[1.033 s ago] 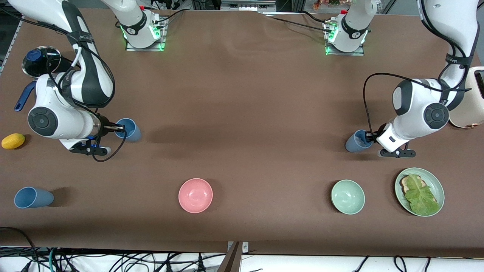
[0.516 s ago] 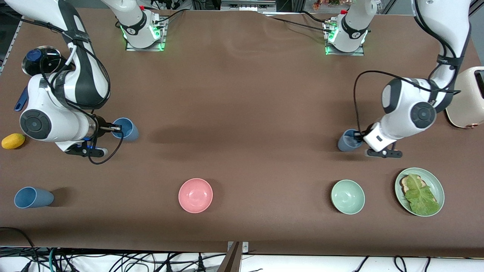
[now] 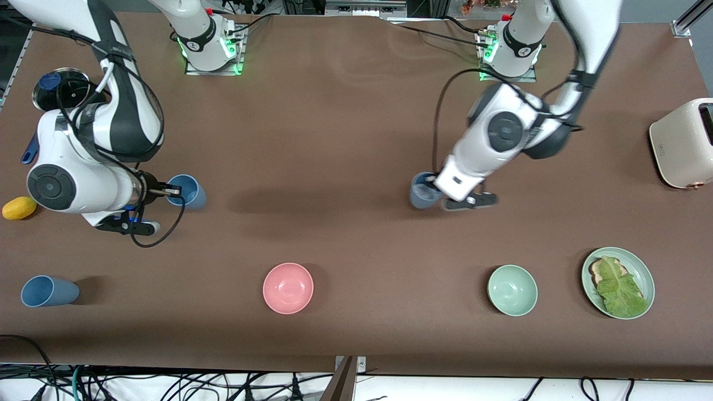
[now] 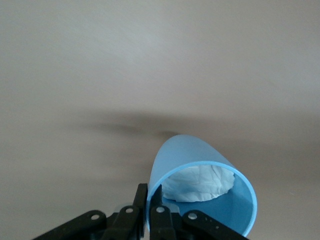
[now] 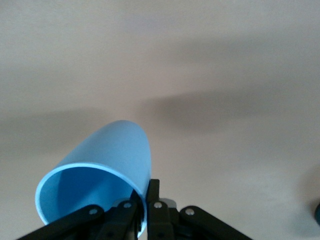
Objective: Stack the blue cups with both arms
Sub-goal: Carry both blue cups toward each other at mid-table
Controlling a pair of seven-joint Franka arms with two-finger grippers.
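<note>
My right gripper (image 3: 174, 191) is shut on the rim of a blue cup (image 3: 188, 192) near the right arm's end of the table. In the right wrist view the fingers (image 5: 152, 192) pinch the wall of that cup (image 5: 100, 172). My left gripper (image 3: 432, 189) is shut on the rim of a second blue cup (image 3: 420, 195) and holds it over the middle of the table. In the left wrist view its fingers (image 4: 141, 200) clamp this cup (image 4: 200, 160), which has white paper inside. A third blue cup (image 3: 47, 291) stands near the front edge at the right arm's end.
A pink bowl (image 3: 288, 288), a pale green bowl (image 3: 512, 290) and a green plate (image 3: 648, 275) with toast and lettuce stand near the front edge. A cream toaster (image 3: 682, 142) is at the left arm's end. A lemon (image 3: 19, 208) and a dark pan (image 3: 61, 89) are at the right arm's end.
My left arm has carried its blue cup from near the plate toward the middle of the table. My right arm has barely shifted, still holding its cup.
</note>
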